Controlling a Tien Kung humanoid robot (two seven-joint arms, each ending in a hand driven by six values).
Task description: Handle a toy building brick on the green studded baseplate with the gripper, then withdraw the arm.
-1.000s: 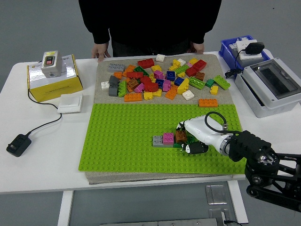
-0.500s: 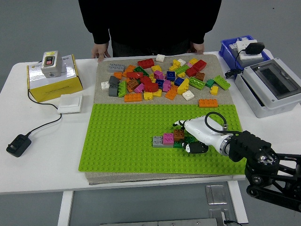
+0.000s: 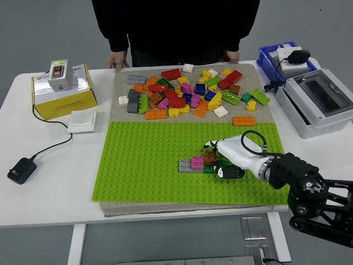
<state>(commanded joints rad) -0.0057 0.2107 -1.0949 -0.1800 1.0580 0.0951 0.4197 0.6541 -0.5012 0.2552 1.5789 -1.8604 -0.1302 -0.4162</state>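
The green studded baseplate (image 3: 149, 160) covers the near half of a grey mat. On it, right of centre, stands a short row of bricks: a grey brick (image 3: 185, 165), a pink brick (image 3: 197, 162) and a brown brick (image 3: 210, 158), with dark green bricks (image 3: 210, 169) beside them. My right hand (image 3: 219, 160), white with black fingertips, comes in from the lower right. Its fingers curl over the brown brick from behind, and the thumb (image 3: 229, 173) lies low in front. The left arm is out of the picture.
A heap of loose coloured bricks (image 3: 187, 94) lies on the grey mat (image 3: 124, 85) beyond the baseplate. A yellow box (image 3: 63, 91), a white switch (image 3: 83, 121) and a black plug (image 3: 21, 168) sit at the left, with a blue bin (image 3: 284, 61) and a grey enclosure (image 3: 317, 99) at the right. A person's hands (image 3: 118, 58) rest at the far edge.
The fingers of my right hand and the brown brick have shifted slightly left, closing the brown brick up against the pink one. Nothing else has moved.
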